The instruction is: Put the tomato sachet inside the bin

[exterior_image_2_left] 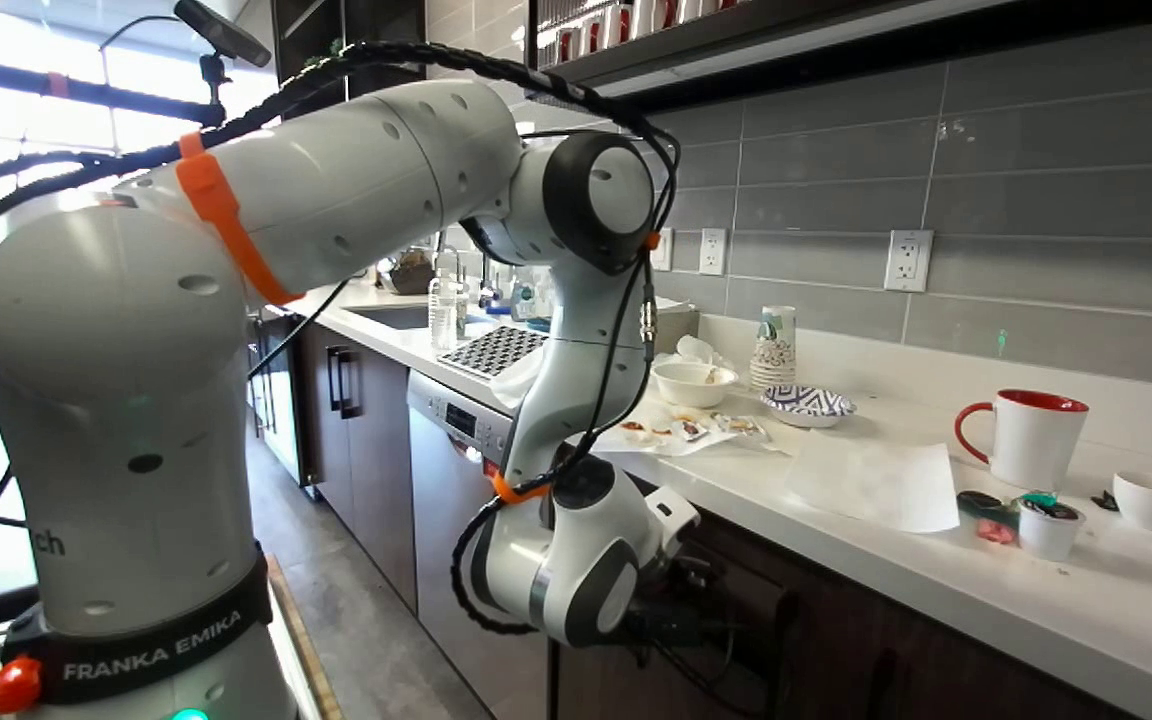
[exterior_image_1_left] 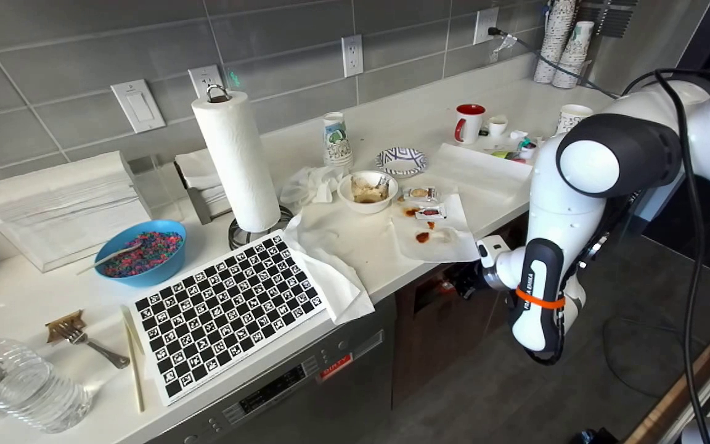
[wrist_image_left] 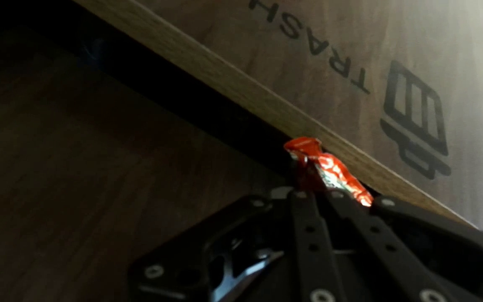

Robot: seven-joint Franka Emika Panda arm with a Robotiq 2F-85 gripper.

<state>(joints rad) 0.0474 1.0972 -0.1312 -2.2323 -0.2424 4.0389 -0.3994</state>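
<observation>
The tomato sachet [wrist_image_left: 338, 167] is red and shiny, crumpled, in the wrist view. My gripper [wrist_image_left: 320, 193] is shut on it, and the sachet sticks out past the fingertips. The bin shows as a dark slot [wrist_image_left: 224, 119] beside a wooden panel [wrist_image_left: 367, 54] printed with TRASH and a bin icon. The sachet lies over the slot, close against the panel's edge. In an exterior view the gripper [exterior_image_1_left: 465, 282] is low at the cabinet front, below the counter edge, by a dark opening [exterior_image_1_left: 432, 296]. The inside of the bin is too dark to see.
The counter edge [exterior_image_1_left: 404, 277] is above the gripper. On the counter are a stained paper [exterior_image_1_left: 453, 246] with wrappers, a white bowl [exterior_image_1_left: 367, 192], a patterned plate [exterior_image_1_left: 402, 161], a red-and-white mug [exterior_image_1_left: 469, 123] and a paper towel roll [exterior_image_1_left: 238, 160]. The dishwasher [exterior_image_1_left: 330, 382] stands beside the opening.
</observation>
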